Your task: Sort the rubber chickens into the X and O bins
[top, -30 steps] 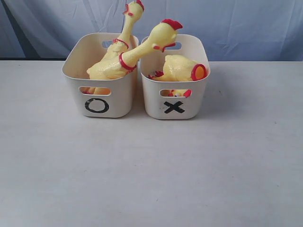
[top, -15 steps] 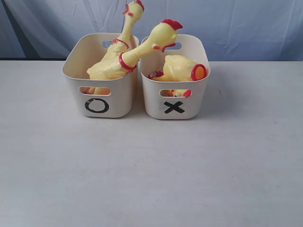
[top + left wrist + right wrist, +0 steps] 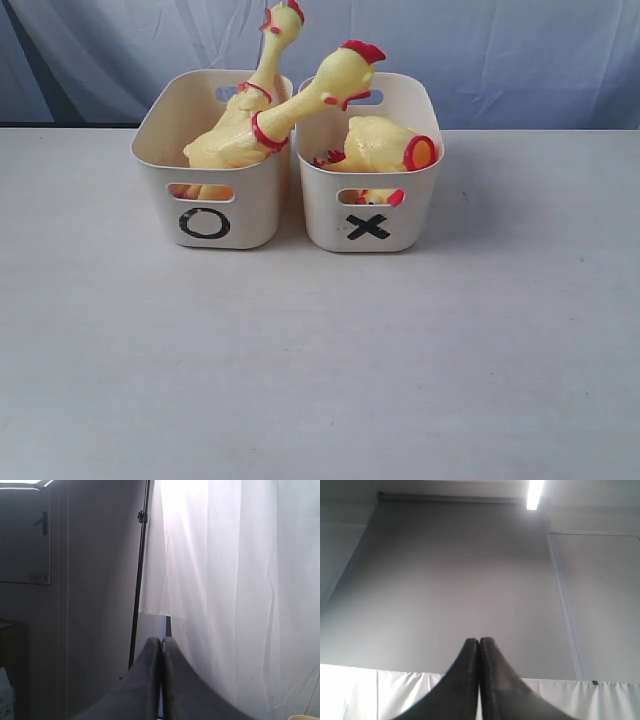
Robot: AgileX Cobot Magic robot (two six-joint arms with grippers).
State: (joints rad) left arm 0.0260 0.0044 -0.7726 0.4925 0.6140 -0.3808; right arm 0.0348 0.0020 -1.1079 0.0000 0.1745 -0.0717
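Note:
Two cream bins stand side by side at the back of the table. The O bin [image 3: 160, 205] on the left holds two long-necked whole chickens: one [image 3: 262, 82] stands upright at the back, the other [image 3: 300, 105] leans its head over toward the X bin. The X bin [image 3: 325, 220] on the right holds a chicken's body [image 3: 380, 145] with its red neck ring; a head [image 3: 380, 196] shows through the slot handle. Neither arm appears in the exterior view. My left gripper [image 3: 161, 640] is shut and empty, pointing at a white curtain. My right gripper [image 3: 479, 641] is shut and empty, pointing at a grey wall.
The white tabletop [image 3: 320, 360] stretches wide in front of and beside the bins. A blue-white curtain [image 3: 500, 50] hangs behind the table. A black stand pole [image 3: 140, 570] shows in the left wrist view.

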